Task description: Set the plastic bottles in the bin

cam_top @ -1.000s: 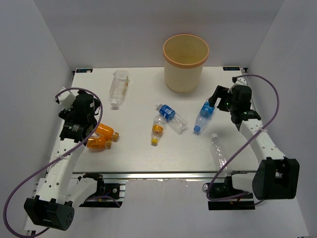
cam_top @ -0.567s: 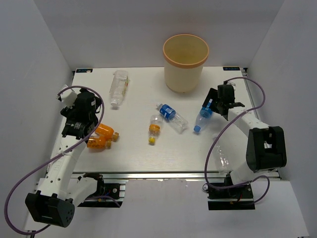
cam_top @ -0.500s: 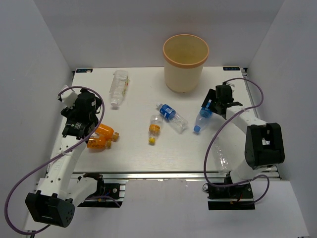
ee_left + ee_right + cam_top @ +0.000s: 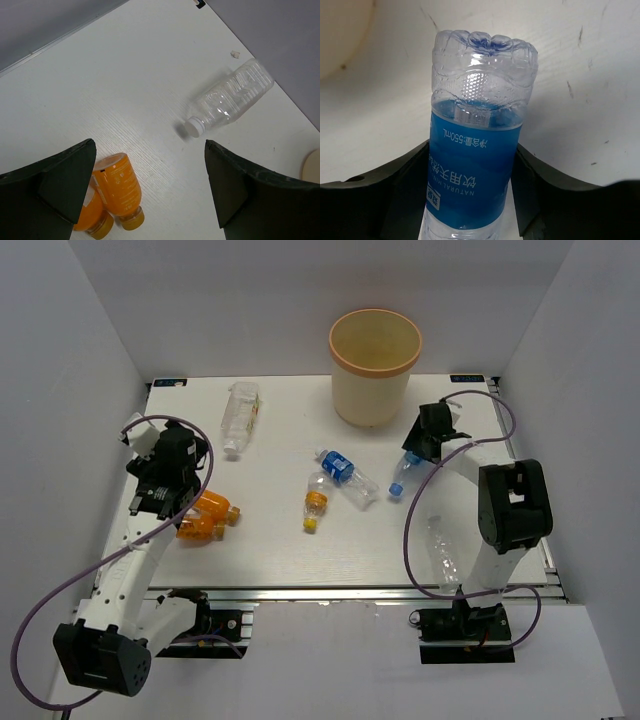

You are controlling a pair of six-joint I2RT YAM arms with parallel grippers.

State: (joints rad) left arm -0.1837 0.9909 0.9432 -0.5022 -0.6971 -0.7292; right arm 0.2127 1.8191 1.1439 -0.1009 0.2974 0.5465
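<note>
Target item: blue-labelled bottle (image 4: 472, 165), clear, with its base pointing away from my right wrist camera and its blue cap toward the near side of the table (image 4: 280, 550). My right gripper (image 4: 422, 445) is clamped on it, one finger pressing each side of the label. I cannot tell whether it rests on the table or is raised. The bin (image 4: 370, 390) stands upright just beyond this bottle and to its left, at the far edge.

Near the table centre lie a second blue-labelled bottle (image 4: 343, 472) and, just beside it, the yellow-capped bottle (image 4: 317, 502). One plain clear bottle (image 4: 441, 550) lies at near right; the other plain clear bottle (image 4: 239, 412) lies at far left.

My left gripper (image 4: 150, 147) hangs with its jaws wide apart, gripping nothing. Below its left finger lie an orange bottle (image 4: 119, 187) and a second orange bottle (image 4: 95, 220), side by side.
</note>
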